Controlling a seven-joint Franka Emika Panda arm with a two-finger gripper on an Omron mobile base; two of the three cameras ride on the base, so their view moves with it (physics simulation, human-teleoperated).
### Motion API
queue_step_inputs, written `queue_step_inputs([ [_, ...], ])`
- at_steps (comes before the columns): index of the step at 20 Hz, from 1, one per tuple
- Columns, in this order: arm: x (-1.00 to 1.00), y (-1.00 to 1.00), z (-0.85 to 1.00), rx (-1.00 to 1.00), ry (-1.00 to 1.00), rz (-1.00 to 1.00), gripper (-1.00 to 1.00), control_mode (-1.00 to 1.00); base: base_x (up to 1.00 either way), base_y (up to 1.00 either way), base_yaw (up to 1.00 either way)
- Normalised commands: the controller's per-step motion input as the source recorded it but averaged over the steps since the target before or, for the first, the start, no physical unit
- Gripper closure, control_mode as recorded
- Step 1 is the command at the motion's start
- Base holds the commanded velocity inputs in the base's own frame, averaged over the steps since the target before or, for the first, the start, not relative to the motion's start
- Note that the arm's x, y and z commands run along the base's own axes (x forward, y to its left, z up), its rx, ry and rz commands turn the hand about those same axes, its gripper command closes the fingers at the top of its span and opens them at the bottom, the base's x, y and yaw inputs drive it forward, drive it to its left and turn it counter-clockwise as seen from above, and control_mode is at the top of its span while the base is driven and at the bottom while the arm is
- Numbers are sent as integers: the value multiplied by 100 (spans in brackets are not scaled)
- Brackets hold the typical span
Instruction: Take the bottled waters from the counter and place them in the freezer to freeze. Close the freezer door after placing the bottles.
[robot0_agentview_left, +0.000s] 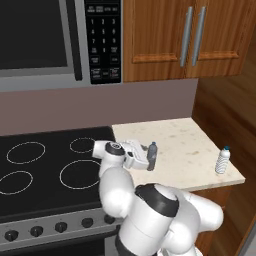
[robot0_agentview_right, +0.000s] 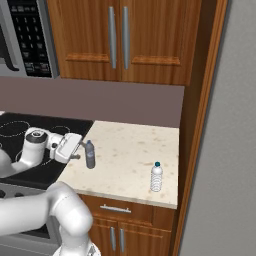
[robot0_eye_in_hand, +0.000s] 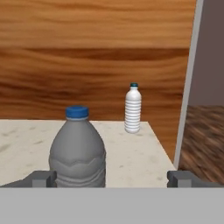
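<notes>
Two bottled waters stand upright on the beige counter (robot0_agentview_left: 175, 140). A grey bottle with a blue cap (robot0_agentview_left: 152, 155) (robot0_agentview_right: 90, 154) (robot0_eye_in_hand: 78, 151) stands near the stovetop edge. My gripper (robot0_agentview_left: 147, 161) (robot0_agentview_right: 80, 150) (robot0_eye_in_hand: 111, 179) is level with it, open, its fingers on either side of the bottle and apart from it; in the hand view the bottle is nearer the left fingertip (robot0_eye_in_hand: 41, 178). A white ribbed bottle (robot0_agentview_left: 223, 161) (robot0_agentview_right: 157, 177) (robot0_eye_in_hand: 133, 109) stands near the counter's front right corner. The freezer and the freezer door are out of view.
The black stovetop (robot0_agentview_left: 50, 165) adjoins the counter on the left, with a microwave (robot0_agentview_left: 50, 40) above it. Wooden wall cabinets (robot0_agentview_right: 120, 40) hang over the counter. A tall wooden panel (robot0_agentview_right: 200, 125) bounds its right end.
</notes>
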Motion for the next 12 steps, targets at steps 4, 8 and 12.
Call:
queue_step_inputs([
  [4, 3, -4, 0, 0, 3, 0, -100, -100, 0, 0, 0],
  [8, 0, -1, 0, 0, 4, 0, -100, -100, 0, 0, 0],
  [12, 2, 0, 0, 0, 7, 0, -100, -100, 0, 0, 0],
])
